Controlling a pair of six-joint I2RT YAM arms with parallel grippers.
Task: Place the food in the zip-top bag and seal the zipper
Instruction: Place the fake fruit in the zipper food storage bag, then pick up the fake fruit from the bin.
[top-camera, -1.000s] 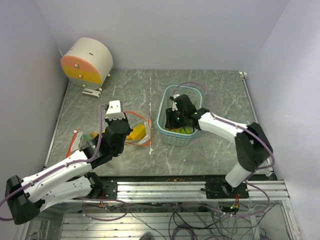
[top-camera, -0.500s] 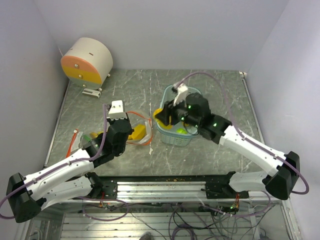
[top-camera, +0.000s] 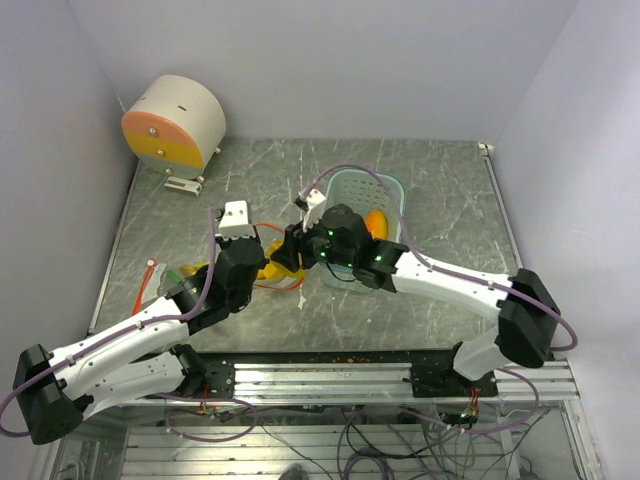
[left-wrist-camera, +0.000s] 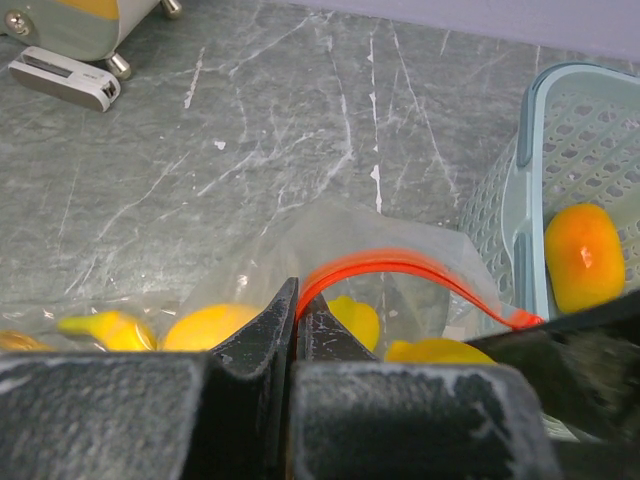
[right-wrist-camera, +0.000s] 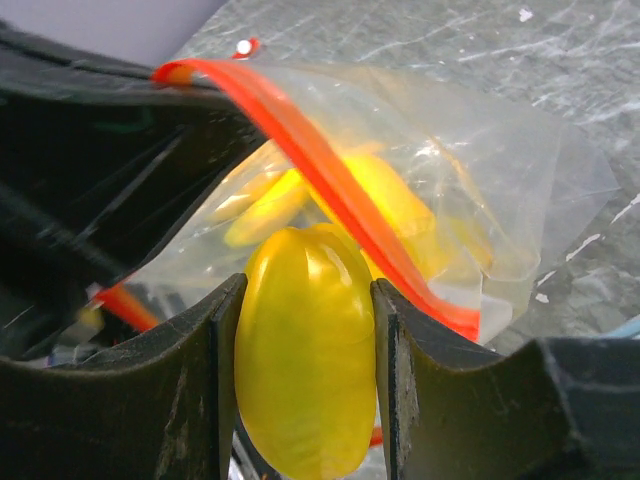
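Low in your right wrist view, the right gripper (right-wrist-camera: 305, 300) clamps a glossy yellow fruit (right-wrist-camera: 305, 390) at the mouth of the clear zip-top bag (right-wrist-camera: 480, 170). Your left gripper (left-wrist-camera: 297, 295) is pinched together on the red-orange zipper (left-wrist-camera: 400, 265). Yellow pieces (left-wrist-camera: 215, 325) lie inside. Beyond is the grey marbled table (left-wrist-camera: 300, 120). At the right edge of the frame, the teal basket (left-wrist-camera: 527, 150) holds an orange fruit (left-wrist-camera: 583, 257).

Red zipper (left-wrist-camera: 400, 265) pinched in jaws, orange mango (left-wrist-camera: 584, 257) in basket (left-wrist-camera: 490, 210)

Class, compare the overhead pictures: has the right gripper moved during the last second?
Yes. The right gripper has swung left, out of the basket, to the mouth of the bag, holding a yellow fruit.
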